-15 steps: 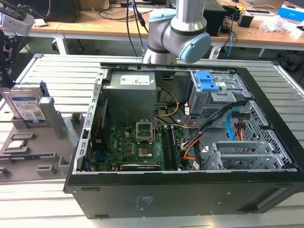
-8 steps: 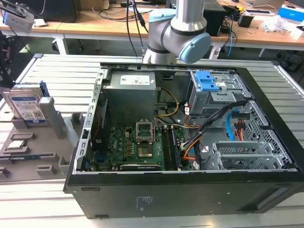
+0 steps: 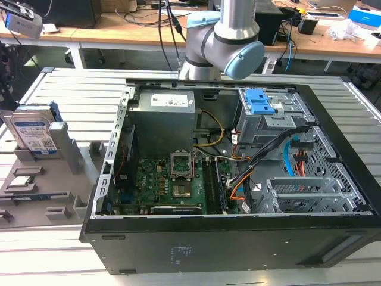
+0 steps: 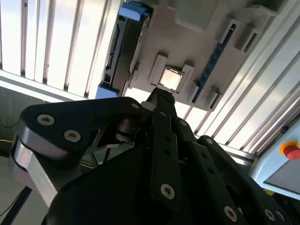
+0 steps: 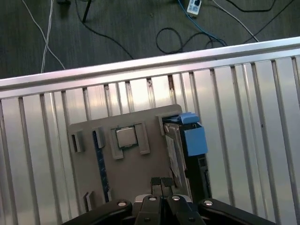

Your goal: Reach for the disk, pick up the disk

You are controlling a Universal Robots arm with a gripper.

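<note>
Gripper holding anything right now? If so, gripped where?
Nothing. The gripper is shut with nothing between its fingers; the disk stands in the grey holder, untouched.

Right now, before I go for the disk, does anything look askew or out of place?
Nothing stands out. The disk stands upright in its slot in the grey holder, the chip lies flat in its recess, and the hand is clear of both.

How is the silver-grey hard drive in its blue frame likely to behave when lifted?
Probably rigid: the silver-grey rectangular hard drive looks metal-cased. Standing on edge in the grey slotted holder, it may tip if nudged sideways.
</note>
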